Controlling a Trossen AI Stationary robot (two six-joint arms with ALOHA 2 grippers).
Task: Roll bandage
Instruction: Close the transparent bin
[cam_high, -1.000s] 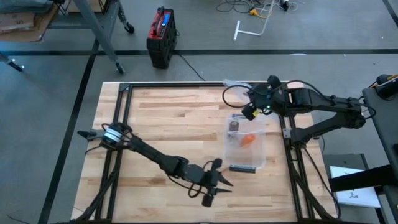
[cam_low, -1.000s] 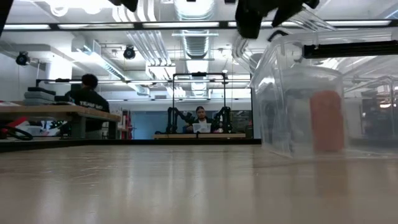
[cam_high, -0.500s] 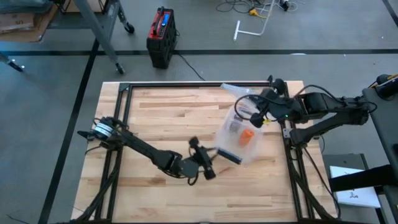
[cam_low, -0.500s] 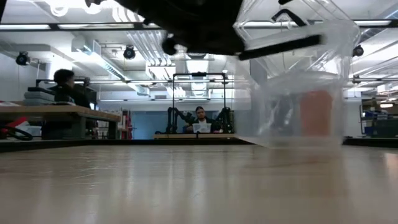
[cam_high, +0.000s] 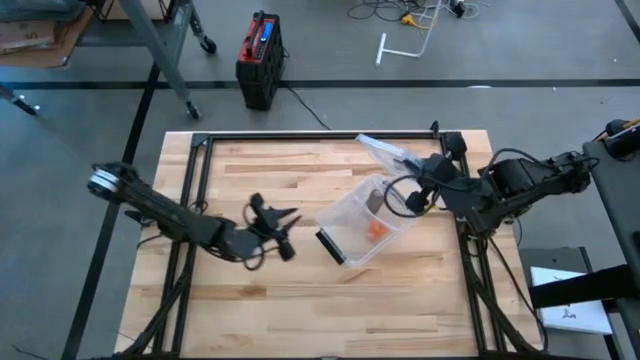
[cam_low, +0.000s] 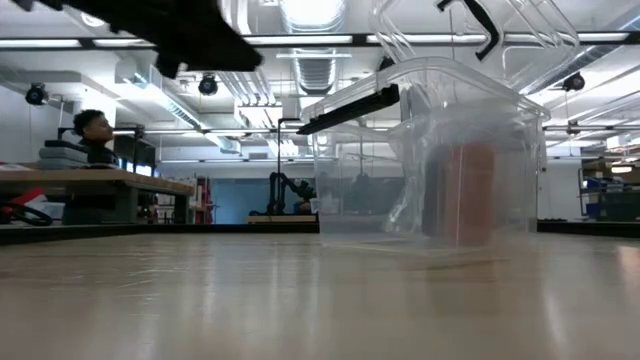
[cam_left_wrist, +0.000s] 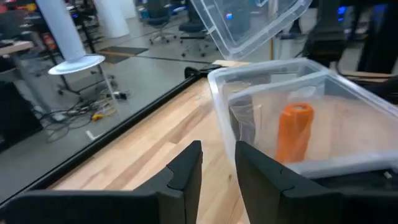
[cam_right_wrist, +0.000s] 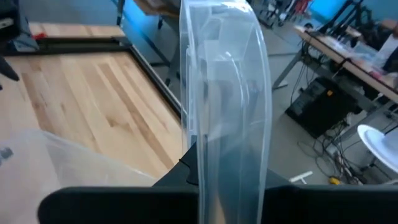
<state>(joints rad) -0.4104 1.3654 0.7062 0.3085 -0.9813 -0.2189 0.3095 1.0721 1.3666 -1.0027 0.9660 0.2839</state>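
A clear plastic box (cam_high: 362, 222) rests on its bottom on the wooden table, right of the middle and set askew. Inside it an orange bandage roll (cam_left_wrist: 293, 134) stands on end, also seen in the high view (cam_high: 377, 230). A black latch bar (cam_high: 330, 246) runs along the box's near-left end. My left gripper (cam_high: 284, 228) hovers left of the box and points at it; its fingers (cam_left_wrist: 186, 171) stand a narrow gap apart with nothing between them. My right gripper (cam_high: 418, 175) is shut on the box's clear lid (cam_high: 385, 150), held above the far right of the table. My right gripper pinches the clear lid by one rim (cam_right_wrist: 224, 155) between its two fingers. The fingers come from the table's right side, slanting a little downward. The lid is lifted clear of box and table and stands on edge in the hold, reaching away toward the far side.
A black metal frame (cam_high: 200, 180) runs along the table's left, far and right sides. Bare wood (cam_high: 260, 170) lies left of and beyond the box. In the low view a person (cam_low: 90, 135) sits at a desk in the room behind.
My left gripper has drawn back from the table's near middle toward the left and far side, tipping up from pointing down to nearly level. The box has slid left and turned askew. My right gripper has risen a little with the lid.
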